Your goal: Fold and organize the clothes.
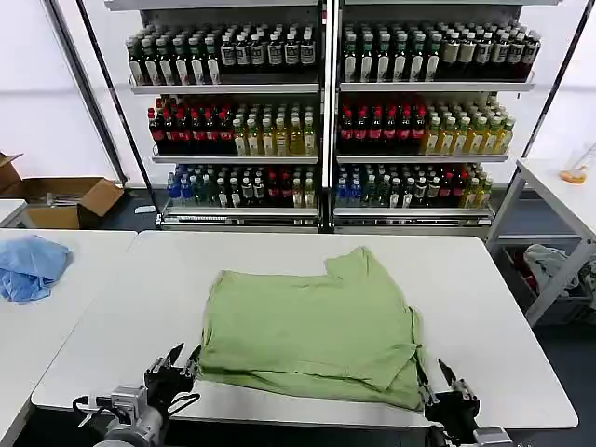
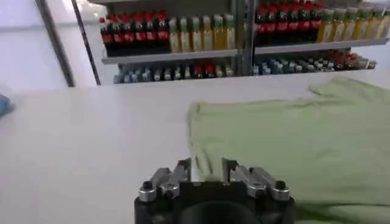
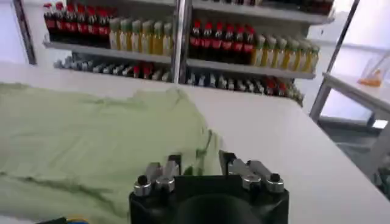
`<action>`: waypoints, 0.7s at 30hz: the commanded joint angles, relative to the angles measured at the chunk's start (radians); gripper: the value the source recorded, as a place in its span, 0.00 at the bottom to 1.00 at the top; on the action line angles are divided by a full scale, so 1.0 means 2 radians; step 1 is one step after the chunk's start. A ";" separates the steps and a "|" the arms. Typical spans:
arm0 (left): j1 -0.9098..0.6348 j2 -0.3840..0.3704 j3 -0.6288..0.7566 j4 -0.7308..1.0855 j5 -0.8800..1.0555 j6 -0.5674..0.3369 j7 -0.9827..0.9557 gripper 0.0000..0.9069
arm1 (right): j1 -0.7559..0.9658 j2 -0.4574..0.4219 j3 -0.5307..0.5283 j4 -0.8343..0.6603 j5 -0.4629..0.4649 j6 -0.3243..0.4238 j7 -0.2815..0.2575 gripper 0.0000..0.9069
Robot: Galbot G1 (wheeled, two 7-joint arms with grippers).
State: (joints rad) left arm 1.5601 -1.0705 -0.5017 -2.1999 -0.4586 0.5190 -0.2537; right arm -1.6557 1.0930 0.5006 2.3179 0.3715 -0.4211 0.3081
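Observation:
The clothes are one light green shirt [image 1: 307, 326], lying partly folded and back-up on the white table [image 1: 503, 307], with a sleeve pointing toward the far side. My left gripper [image 1: 179, 363] stands open at the shirt's near left corner. In the left wrist view the cloth edge [image 2: 292, 128] runs between the fingers of that gripper [image 2: 206, 169]. My right gripper [image 1: 433, 377] stands open at the near right corner. The right wrist view shows that gripper [image 3: 200, 159] with the shirt's [image 3: 91, 134] wrinkled edge between its spread fingers.
A light blue cloth [image 1: 33, 265] lies on the neighbouring table to the left. Shelves of bottles [image 1: 326, 112] stand behind the table, and an open cardboard box [image 1: 65, 200] sits at the far left. Another table [image 1: 559, 186] with a heap of cloth [image 1: 559, 265] under it is at the right.

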 commanded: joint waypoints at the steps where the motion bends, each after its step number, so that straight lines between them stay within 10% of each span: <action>1: -0.146 0.033 0.053 0.089 -0.026 -0.010 -0.026 1.00 | 0.186 -0.028 -0.047 -0.083 0.087 -0.031 0.032 1.00; 21: -0.449 -0.032 0.207 0.379 -0.040 0.015 -0.036 1.00 | 0.551 0.023 -0.233 -0.412 0.189 -0.079 0.071 1.00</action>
State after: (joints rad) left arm 0.9874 -1.0961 -0.2247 -1.7509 -0.5243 0.5354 -0.3166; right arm -0.8187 1.1087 0.1493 1.7268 0.6870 -0.5538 0.4275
